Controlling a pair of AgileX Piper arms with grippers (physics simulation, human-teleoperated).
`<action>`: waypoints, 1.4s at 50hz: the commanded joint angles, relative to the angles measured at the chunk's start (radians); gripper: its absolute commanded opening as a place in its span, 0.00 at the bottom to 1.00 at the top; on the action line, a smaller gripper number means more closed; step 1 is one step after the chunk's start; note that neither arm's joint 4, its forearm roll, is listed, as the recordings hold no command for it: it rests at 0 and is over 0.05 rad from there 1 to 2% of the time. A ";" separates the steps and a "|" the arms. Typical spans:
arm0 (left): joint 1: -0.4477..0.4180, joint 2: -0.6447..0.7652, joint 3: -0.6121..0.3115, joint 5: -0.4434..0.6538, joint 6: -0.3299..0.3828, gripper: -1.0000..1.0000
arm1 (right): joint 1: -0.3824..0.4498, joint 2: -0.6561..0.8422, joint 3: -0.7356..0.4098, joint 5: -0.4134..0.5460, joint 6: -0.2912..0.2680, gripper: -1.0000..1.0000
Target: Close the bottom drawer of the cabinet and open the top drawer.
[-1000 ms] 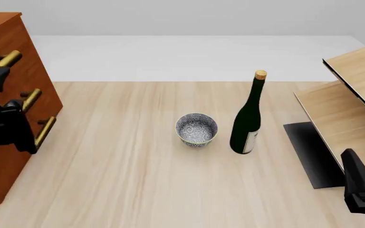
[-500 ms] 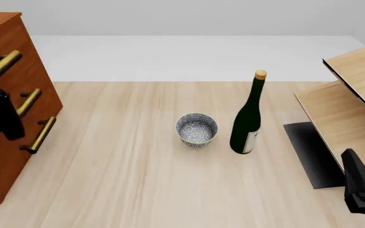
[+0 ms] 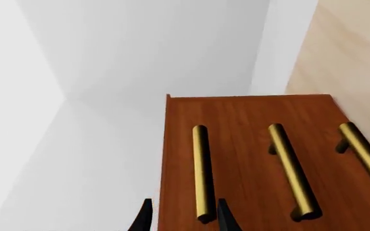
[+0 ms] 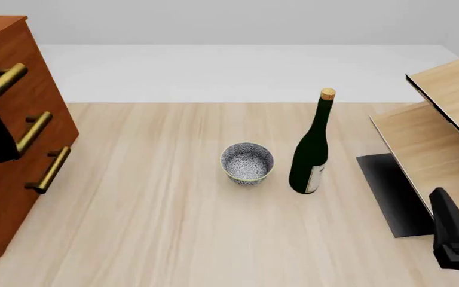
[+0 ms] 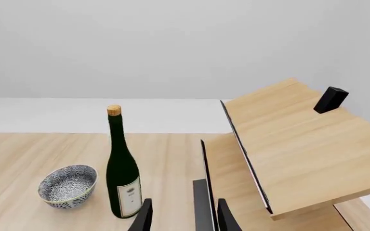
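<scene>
cabinet (image 4: pixel 10 119): far left of counter (image 4: pixel 174 227), cut off by frame edge; all 3 drawers look flush.
top drawer (image 3: pixel 201 168): handle tip sits btwn left hand (image 3: pixel 181 222) fingertips, narrow gap; contact unclear.
bottom drawer (image 4: pixel 48 169): lowest handle, free.
right hand (image 5: pixel 181 219): near right, fingertips apart, holding nothing; mostly cut off in front view.

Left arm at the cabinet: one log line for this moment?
left tool: open, straddling top drawer handle | bottom drawer: shut | right tool: open, idle
</scene>
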 commanded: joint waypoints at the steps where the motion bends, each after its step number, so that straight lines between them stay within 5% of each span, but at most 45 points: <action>1: 0.006 0.007 -0.027 0.028 -0.036 1.00 | -0.001 -0.008 0.000 0.007 -0.002 1.00; 33: 0.027 0.052 -0.041 0.048 -0.087 1.00 | -0.002 -0.005 0.000 0.004 -0.003 1.00; 34: 0.028 0.051 -0.043 0.051 -0.089 0.00 | -0.002 -0.004 0.000 0.004 -0.003 1.00; 70: -0.027 0.017 -0.031 0.046 -0.071 0.00 | -0.004 0.033 0.000 -0.033 -0.006 1.00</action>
